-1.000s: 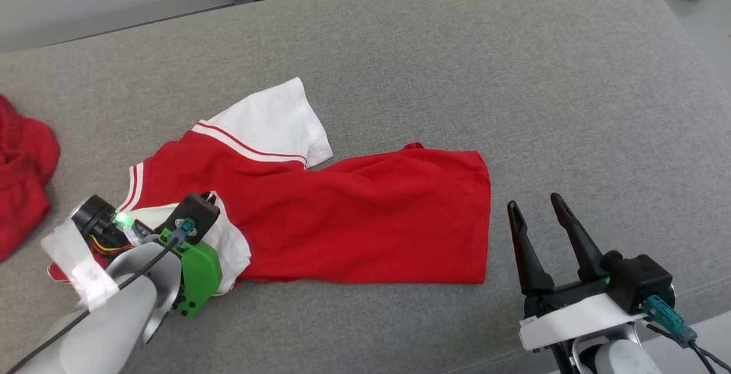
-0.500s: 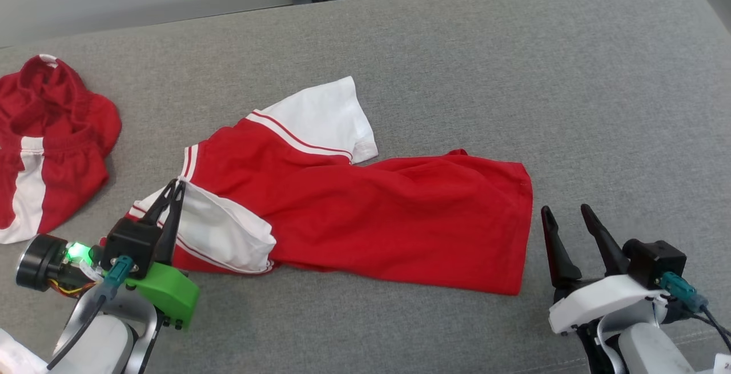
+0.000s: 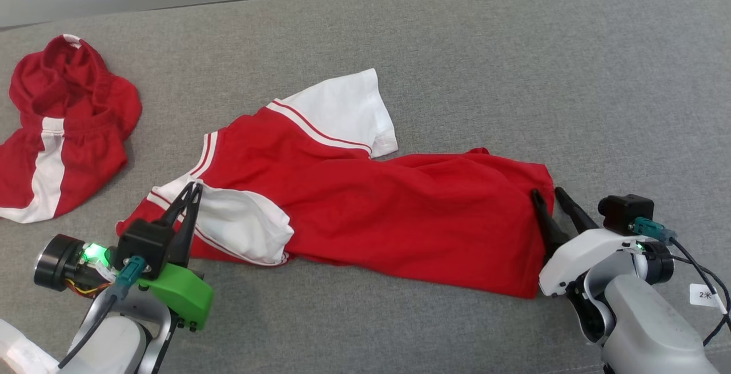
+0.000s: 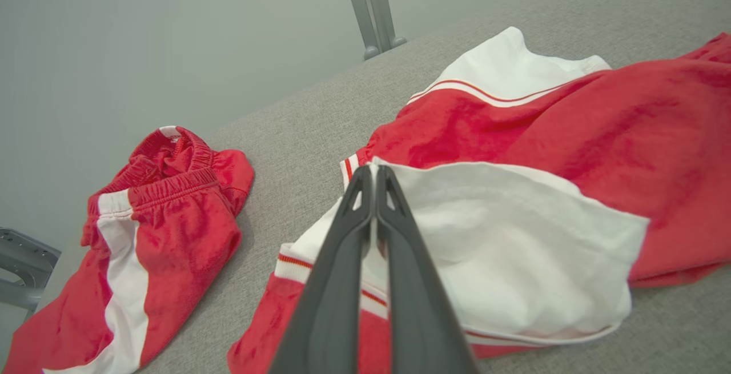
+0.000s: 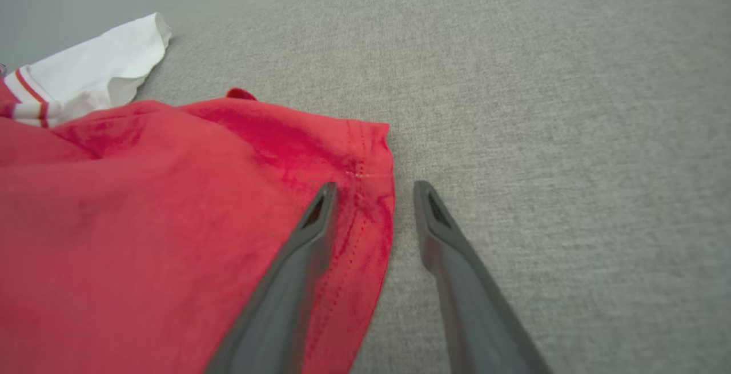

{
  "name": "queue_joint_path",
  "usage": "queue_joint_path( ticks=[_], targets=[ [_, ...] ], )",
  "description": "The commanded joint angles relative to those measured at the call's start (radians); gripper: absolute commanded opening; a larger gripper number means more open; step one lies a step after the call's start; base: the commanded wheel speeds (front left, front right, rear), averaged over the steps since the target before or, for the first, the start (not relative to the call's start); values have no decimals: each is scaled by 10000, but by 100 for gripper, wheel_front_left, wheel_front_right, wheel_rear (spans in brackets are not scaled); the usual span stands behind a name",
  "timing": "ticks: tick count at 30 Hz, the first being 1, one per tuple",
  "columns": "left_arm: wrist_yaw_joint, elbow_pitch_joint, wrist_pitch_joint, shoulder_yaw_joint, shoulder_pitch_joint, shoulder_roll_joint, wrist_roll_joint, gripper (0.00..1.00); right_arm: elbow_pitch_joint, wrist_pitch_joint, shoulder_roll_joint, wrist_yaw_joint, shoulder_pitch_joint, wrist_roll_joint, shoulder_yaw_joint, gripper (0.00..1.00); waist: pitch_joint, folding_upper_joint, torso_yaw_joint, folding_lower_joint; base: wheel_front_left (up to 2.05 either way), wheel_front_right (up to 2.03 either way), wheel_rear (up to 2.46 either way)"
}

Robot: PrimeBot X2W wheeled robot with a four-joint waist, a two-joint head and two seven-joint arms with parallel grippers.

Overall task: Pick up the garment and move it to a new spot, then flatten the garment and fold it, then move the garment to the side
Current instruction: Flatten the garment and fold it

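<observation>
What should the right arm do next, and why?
Probably close the right gripper: its open jaws straddle the hem of the red T-shirt, one over cloth, one over the grey cushion, and the left gripper is shut on the white sleeve.

Head view. At 7 o'clock is the left end effector [image 3: 192,187]: two long dark fingers on a black block, above a bright green plastic housing [image 3: 178,293]. A teal connector [image 3: 130,268] trails a black cable, beside a black cylinder [image 3: 52,261] with a green light. At 4 o'clock is the right end effector [image 3: 546,191]: matching dark fingers, a white shell [image 3: 577,251], a pale grey forearm [image 3: 648,331] and a small white tag [image 3: 706,294].
</observation>
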Motion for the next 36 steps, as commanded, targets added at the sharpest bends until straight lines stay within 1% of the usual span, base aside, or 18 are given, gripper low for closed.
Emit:
queue_joint_path(
  ticks=[1,2,5,7,13,17,19,21,24,27,29,31,33,34,35,36],
  targets=[
    [-47,25,0,-10,-178,-7,-104,0,236,-17,-46,0,-195,218,167,15,33,0,52,0,0,0,0],
    [-67,48,-5,-21,-193,-4,-103,0,390,-25,-44,0,-266,330,290,0,38,0,75,0,0,0,0],
    [-63,150,-85,21,-210,52,-129,0,663,-64,-128,0,-393,646,513,0,20,0,129,0,0,0,0],
    [4,148,-162,75,-174,95,-138,0,576,-83,-295,-4,-468,788,451,0,-26,0,136,0,0,0,0],
    [203,-294,-572,259,154,183,-219,0,-879,-98,-1003,-4,-71,640,-863,0,-388,0,92,0,0,0,0],
    [284,-1106,-761,445,366,292,-372,0,-1811,-99,-1570,-4,239,399,-1641,0,-752,0,64,0,0,0,0],
    [290,-1778,-780,589,456,284,-606,0,-2209,-100,-1870,-4,365,306,-1902,0,-905,0,49,0,0,0,0],
    [373,-2519,-714,760,500,449,-730,0,-2601,-93,-2181,-4,449,227,-2220,0,-1003,0,54,0,0,0,0],
    [388,-3652,-473,890,450,645,-799,0,-3183,273,-2684,-4,424,-405,-2570,0,-1081,0,155,0,0,0,0],
    [381,-4490,-143,918,179,807,-743,0,-3514,796,-2868,-3,35,-1072,-3027,0,-993,0,394,0,0,0,0],
    [258,-4826,94,820,-8,782,-820,0,-3440,1169,-2785,-3,-478,-1500,-3228,0,-833,0,608,0,0,0,0],
    [95,-4927,248,652,-245,701,-847,0,-3076,1494,-2580,-3,-1122,-1842,-3105,0,-614,0,871,0,0,0,0],
    [-94,-4743,347,437,-487,625,-702,0,-2445,1664,-2294,-3,-1858,-2001,-2897,0,-398,0,1122,0,0,0,0],
    [-185,-4604,336,329,-619,477,-731,0,-2055,1634,-2192,-3,-2285,-2190,-2776,0,-281,0,1239,0,0,0,0],
    [-264,-4460,288,256,-706,394,-776,0,-1682,1509,-2120,-4,-2646,-2342,-2740,27,-192,0,1318,0,0,0,0],
    [-342,-4232,244,174,-815,349,-723,0,-1240,1296,-1980,-4,-3028,-2579,-2645,100,-116,0,1377,0,0,0,0]
  ],
)
